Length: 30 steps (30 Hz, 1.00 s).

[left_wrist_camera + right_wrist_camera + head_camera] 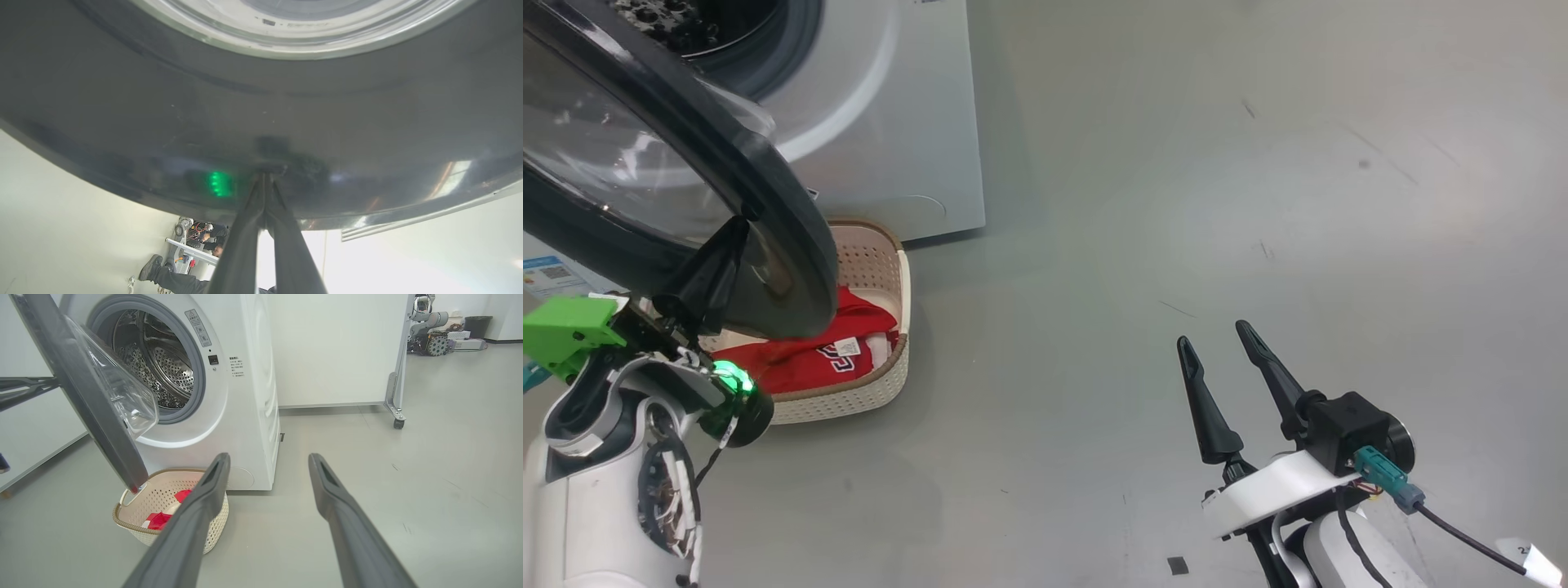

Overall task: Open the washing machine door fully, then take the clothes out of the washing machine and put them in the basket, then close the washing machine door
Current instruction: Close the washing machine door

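Clothes in basket, so closing seems in hand: left gripper, clenched empty, presses the door, needing a push toward twelve o'clock; right gripper hangs released.

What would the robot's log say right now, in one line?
washing machine door: partly open | left gripper: shut, tips on door rim | right gripper: open, over floor | clothes: in basket

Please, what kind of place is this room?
Probably a robotics test room, not a home laundry: the washing machine stands on a bare grey floor, and robot hardware sits past a wheeled white partition.
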### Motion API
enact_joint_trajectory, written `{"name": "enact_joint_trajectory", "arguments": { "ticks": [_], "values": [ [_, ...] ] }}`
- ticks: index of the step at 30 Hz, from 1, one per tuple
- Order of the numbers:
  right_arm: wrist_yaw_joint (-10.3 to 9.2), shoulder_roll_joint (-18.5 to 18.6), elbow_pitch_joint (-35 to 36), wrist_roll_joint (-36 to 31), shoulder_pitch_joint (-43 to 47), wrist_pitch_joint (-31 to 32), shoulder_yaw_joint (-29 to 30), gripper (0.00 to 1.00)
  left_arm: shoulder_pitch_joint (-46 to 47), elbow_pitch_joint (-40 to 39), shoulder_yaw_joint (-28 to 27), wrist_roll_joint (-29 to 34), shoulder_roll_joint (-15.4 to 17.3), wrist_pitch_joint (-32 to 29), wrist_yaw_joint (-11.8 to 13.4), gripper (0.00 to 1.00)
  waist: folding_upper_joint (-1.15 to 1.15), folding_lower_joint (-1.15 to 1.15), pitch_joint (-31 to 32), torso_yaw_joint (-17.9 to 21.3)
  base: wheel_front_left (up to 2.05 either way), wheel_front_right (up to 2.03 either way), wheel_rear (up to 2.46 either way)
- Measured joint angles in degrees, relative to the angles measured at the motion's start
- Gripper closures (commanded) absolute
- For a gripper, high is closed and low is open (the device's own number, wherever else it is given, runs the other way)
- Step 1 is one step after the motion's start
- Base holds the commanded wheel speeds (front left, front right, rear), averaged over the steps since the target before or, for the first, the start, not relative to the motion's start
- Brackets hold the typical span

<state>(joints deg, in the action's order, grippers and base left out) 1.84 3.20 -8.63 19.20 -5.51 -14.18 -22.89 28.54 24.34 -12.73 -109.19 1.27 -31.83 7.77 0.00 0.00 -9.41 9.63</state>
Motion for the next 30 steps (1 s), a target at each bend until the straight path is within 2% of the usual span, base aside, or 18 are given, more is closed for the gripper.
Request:
{"name": "enact_joint_trajectory", "arguments": {
  "ticks": [11,16,24,30],
  "values": [
    [-0.05,-0.02,1.27,1.13,-1.18,-0.01,-0.23,0.00,4.03,1.33,0.10,-0.21,-0.03,14.95,0.00,1.00,0.00,0.00,-2.70,3.93,0.00,0.00,0.00],
    [-0.24,-0.04,1.42,1.46,-1.59,0.00,-0.23,0.00,6.81,1.70,0.86,-0.25,-0.01,19.90,-0.58,1.00,0.00,0.00,-3.92,5.35,0.00,0.00,0.00],
    [-0.46,-0.09,1.47,2.10,-2.30,0.00,-0.41,0.00,10.22,3.65,2.79,-0.73,0.00,25.51,-1.63,1.00,0.00,0.00,-5.08,7.54,0.00,0.00,0.00],
    [-0.89,-0.12,1.72,2.47,-2.31,-0.01,0.10,0.00,10.82,5.39,4.88,-0.75,-0.01,27.44,-2.96,1.00,0.00,0.00,-5.35,8.33,0.00,0.00,0.00]
  ]
}}
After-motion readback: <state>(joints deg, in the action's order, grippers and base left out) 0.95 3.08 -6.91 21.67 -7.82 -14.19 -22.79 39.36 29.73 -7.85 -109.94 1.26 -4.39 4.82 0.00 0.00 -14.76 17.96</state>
